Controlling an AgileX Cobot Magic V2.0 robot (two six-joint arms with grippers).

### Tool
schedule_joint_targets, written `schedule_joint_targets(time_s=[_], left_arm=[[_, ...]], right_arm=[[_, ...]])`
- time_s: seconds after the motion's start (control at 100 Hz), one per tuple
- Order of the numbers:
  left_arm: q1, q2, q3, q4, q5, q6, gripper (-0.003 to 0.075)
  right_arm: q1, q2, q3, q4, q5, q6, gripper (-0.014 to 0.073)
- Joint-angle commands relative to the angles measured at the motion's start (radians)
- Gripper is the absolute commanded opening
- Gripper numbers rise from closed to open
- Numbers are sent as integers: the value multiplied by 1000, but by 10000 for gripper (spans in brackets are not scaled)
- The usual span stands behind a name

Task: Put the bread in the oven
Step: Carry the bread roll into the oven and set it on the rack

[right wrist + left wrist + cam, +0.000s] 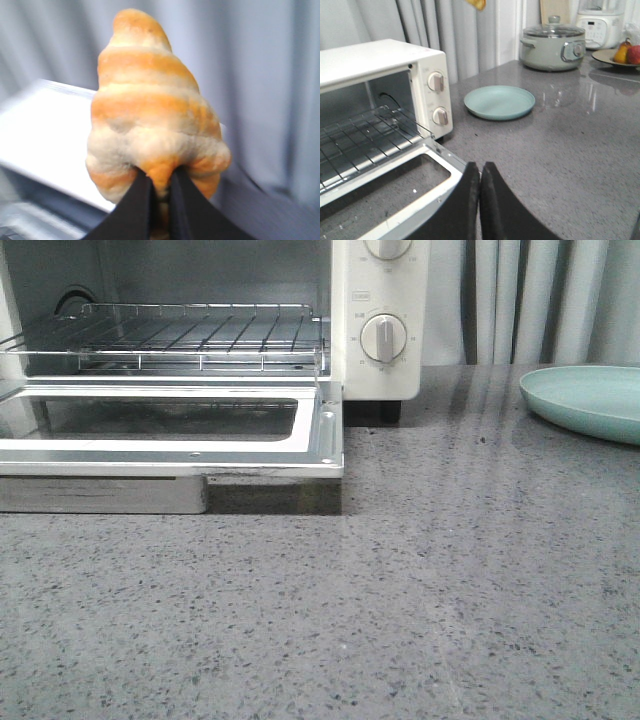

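Standing at the upper left of the front view, the oven (380, 320) has its door (170, 430) dropped flat and its rack (180, 335) bare. The right gripper (159, 192) pinches the bread (150, 110) aloft. The left gripper (481, 187) hangs closed, empty.

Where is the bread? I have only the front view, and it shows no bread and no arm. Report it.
Observer: The bread is in the right pincer, clamped at its lower end.
Operator: Report the left pincer.
Observer: The left pincer is shut and empty, near a corner of the open door of the oven.
Operator: Check the whole plate.
Observer: The plate is bare all over.
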Motion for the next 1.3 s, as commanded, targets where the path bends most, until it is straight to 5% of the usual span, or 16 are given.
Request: schedule_joint_targets(time_s=[0.0,0.15,0.29,0.62,1.06,1.16,1.29], left_arm=[[2,12,-24,-43,-92,-11,-22],[2,12,-24,-43,-103,-11,-22],[2,12,-24,-43,-101,-11,-22],[2,12,-24,-51,-81,-11,-22],[2,12,-24,-51,-74,-11,-22],[2,12,-24,-51,-71,-11,-22],[2,12,-24,-51,-68,-11,-22]], right_arm=[[157,9,-71,-20,-64,-65,-65],[376,114,-79,-189,-39,-65,-65],[446,247,-79,-308,21,-65,-65],[420,444,-79,-598,-9,-63,-65],[342,484,-79,-609,-91,-7,-62],[328,484,-79,-609,-114,60,33],[328,484,-79,-609,-132,93,369]])
